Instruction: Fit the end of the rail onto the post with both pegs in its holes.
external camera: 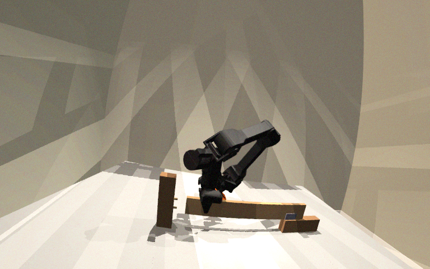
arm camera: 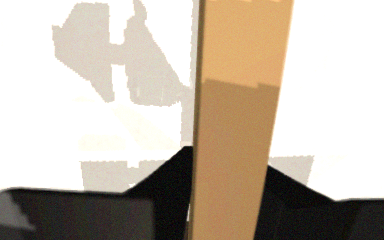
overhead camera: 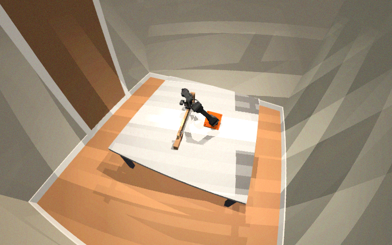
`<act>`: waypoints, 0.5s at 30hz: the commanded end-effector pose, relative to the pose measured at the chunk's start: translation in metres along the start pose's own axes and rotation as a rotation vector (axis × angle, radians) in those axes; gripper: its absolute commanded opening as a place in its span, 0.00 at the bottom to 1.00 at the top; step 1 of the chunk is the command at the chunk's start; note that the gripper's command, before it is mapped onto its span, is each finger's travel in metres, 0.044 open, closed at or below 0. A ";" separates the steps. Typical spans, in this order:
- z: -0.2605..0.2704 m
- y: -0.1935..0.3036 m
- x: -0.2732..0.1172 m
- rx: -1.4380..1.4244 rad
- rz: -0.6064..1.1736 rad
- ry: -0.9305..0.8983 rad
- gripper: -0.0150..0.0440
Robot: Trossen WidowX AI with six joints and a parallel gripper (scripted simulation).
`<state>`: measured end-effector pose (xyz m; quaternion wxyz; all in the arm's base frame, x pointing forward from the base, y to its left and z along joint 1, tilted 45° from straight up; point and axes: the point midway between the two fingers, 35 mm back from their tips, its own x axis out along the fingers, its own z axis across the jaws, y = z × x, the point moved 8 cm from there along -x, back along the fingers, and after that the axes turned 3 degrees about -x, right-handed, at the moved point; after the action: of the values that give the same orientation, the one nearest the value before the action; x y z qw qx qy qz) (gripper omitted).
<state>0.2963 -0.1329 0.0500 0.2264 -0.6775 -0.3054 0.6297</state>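
Observation:
The long wooden rail (overhead camera: 183, 122) (external camera: 247, 209) (arm camera: 240, 120) is held off the table at its near end and looks roughly level. My gripper (external camera: 206, 207) (arm camera: 225, 200) is shut on the rail close to that end, one finger on each side. The upright post (overhead camera: 193, 93) (external camera: 166, 201) stands beyond the near end. Its upper peg (external camera: 175, 198) and lower peg (external camera: 174, 207) point at the rail, with a small gap between peg tips and rail end. The rail's far end sits at the bracket (external camera: 290, 216) on the footboard block (overhead camera: 176, 144) (external camera: 300, 225). The holes are hidden.
The arm's orange base plate (overhead camera: 207, 124) is on the white table (overhead camera: 162, 115) (external camera: 104, 203), to the right of the rail in the top view. The arm reaches over from there. Shadows fall across the table around the post and rail.

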 end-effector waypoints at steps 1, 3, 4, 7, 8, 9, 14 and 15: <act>0.002 0.003 -0.002 0.001 0.005 0.005 0.25; 0.002 0.004 -0.003 0.001 0.005 0.005 0.25; 0.002 0.004 -0.003 0.001 0.005 0.005 0.25; 0.002 0.005 -0.003 0.001 0.005 0.005 0.25; 0.002 0.005 -0.003 0.001 0.005 0.005 0.25; 0.002 0.006 -0.004 0.001 0.005 0.005 0.25; 0.001 0.007 -0.004 0.001 0.005 0.005 0.25; 0.001 0.007 -0.004 0.001 0.005 0.005 0.25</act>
<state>0.2947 -0.1360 0.0469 0.2286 -0.6755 -0.3055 0.6309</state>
